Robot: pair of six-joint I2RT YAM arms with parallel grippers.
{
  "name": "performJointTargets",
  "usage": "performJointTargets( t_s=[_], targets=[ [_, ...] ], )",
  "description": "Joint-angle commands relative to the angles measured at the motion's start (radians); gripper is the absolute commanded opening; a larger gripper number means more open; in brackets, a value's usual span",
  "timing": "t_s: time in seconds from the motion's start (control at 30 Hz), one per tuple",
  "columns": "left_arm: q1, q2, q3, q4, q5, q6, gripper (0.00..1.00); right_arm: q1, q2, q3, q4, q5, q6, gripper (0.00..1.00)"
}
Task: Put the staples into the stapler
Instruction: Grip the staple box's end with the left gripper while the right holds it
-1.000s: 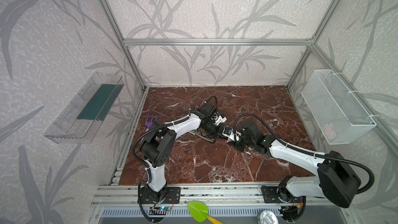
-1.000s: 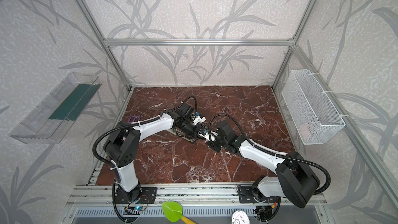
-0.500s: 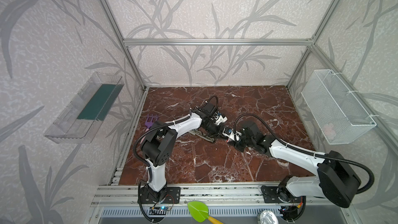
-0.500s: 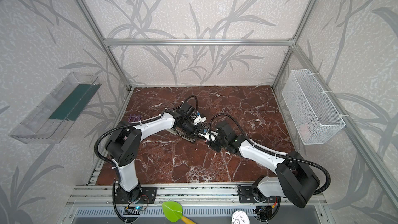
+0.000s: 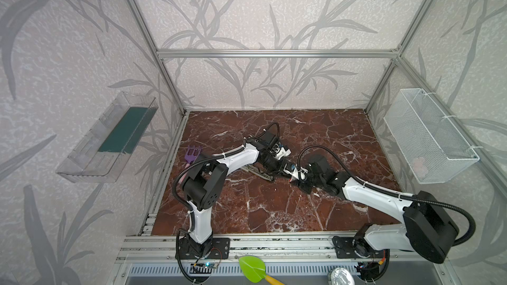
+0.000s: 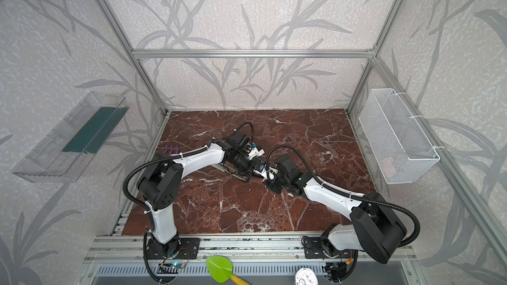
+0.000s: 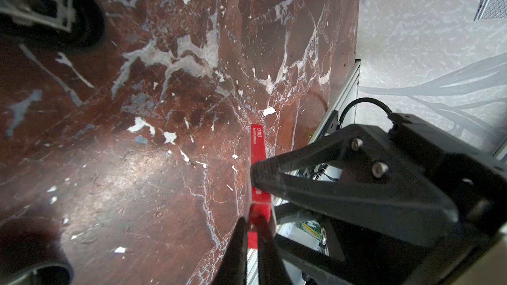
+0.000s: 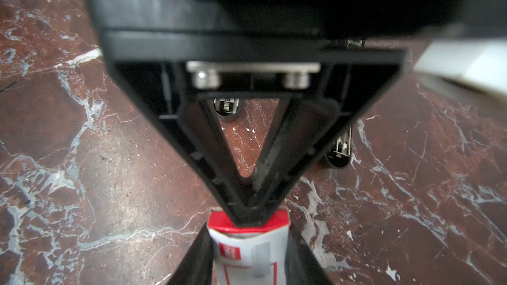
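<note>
Both grippers are holding the staples box [image 8: 238, 270] near the middle of the table [image 5: 274, 209], the stapler [image 5: 262, 175] lying at its nine o'clock: right gripper [image 8: 248, 238] clamping its sides, left gripper [image 7: 251, 223] pinching its red end, so any pull is best running straight along the box, without twisting

Two arms: white shells, black joints.
Left arm [image 5: 238, 157] and right arm [image 5: 367, 194] alike: white links, round black joint housings [image 5: 204, 189], black ribbed cables [image 5: 314, 147] looping off the wrists, black base plates [image 5: 220, 245]. Right gripper [image 7: 259, 179]: black triangular fingers [image 7: 343, 185], ribbed pad [image 7: 264, 167], two silver screws [image 7: 356, 143]. Left gripper [image 8: 248, 216]: same black V, two steel bolts [image 8: 205, 79] at its root.
</note>
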Motion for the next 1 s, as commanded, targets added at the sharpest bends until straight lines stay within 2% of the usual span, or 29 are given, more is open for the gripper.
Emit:
performJointTargets(
  t_s=[0.0,0.1,0.47,0.67,0.87,0.97],
  targets=[
    [-0.064,0.029,0.018,-0.042,0.038,0.034,0.14,0.021,-0.018,0.045,0.243,-0.048,0.006,0.39],
    [-0.064,0.028,0.019,-0.054,0.024,0.039,0.15,0.021,-0.021,0.041,0.245,-0.042,0.006,0.39],
    [-0.063,0.017,0.030,-0.092,-0.040,0.056,0.07,0.021,-0.054,0.004,0.256,-0.036,0.010,0.38],
    [-0.063,0.018,0.029,-0.092,-0.055,0.056,0.14,0.019,-0.052,0.004,0.277,-0.045,0.017,0.38],
    [-0.065,0.024,0.032,-0.085,-0.048,0.052,0.17,0.020,-0.052,0.001,0.286,-0.056,0.022,0.38],
    [-0.064,0.022,0.033,-0.087,-0.050,0.052,0.09,0.020,-0.052,0.001,0.281,-0.049,0.020,0.38]
  ],
)
